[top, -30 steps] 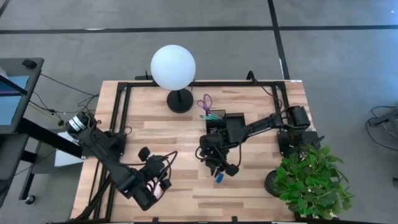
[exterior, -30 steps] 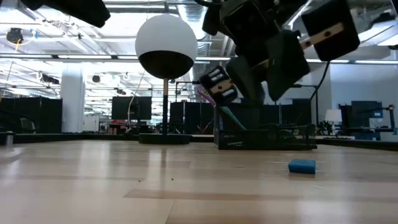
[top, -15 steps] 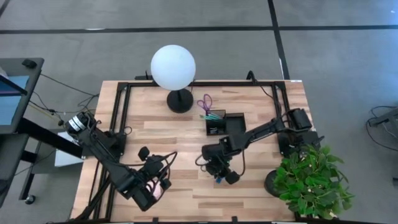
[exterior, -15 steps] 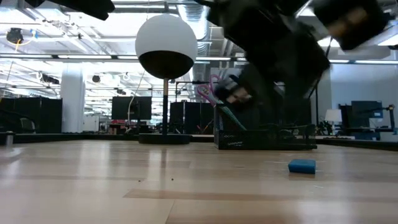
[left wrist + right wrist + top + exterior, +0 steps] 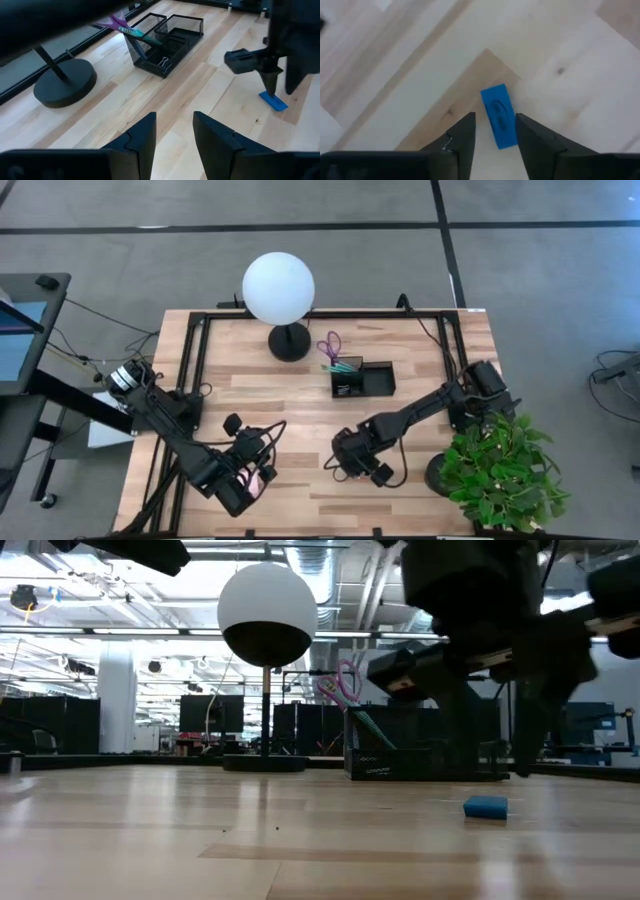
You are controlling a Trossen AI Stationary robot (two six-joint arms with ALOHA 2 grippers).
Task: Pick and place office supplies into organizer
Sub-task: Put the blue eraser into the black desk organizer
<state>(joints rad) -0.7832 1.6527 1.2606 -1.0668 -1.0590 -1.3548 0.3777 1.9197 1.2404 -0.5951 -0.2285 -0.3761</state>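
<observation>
The small blue eraser (image 5: 499, 116) lies flat on the wooden table, toward its near edge (image 5: 486, 807). My right gripper (image 5: 494, 132) hangs open just above it, pointing down, one finger over each side (image 5: 280, 87), not touching it. The black mesh organizer (image 5: 362, 378) stands farther back. Purple-handled scissors (image 5: 330, 343) and a teal pen (image 5: 134, 32) stand in its tall compartment, and black clips (image 5: 162, 61) lie in a low one. My left gripper (image 5: 174, 135) waits open over the table's near left part (image 5: 250, 480).
The white globe lamp (image 5: 278, 288) stands on its round black base (image 5: 290, 342) left of the organizer. A green leafy plant (image 5: 500, 470) in a dark pot fills the near right corner, close to my right arm. Black frame rails (image 5: 195, 355) run along the table's edges.
My right gripper has left the space by the organizer, travelled toward the table's near edge and come down over the blue eraser, fingers pointing down. The eraser has stayed where it was.
</observation>
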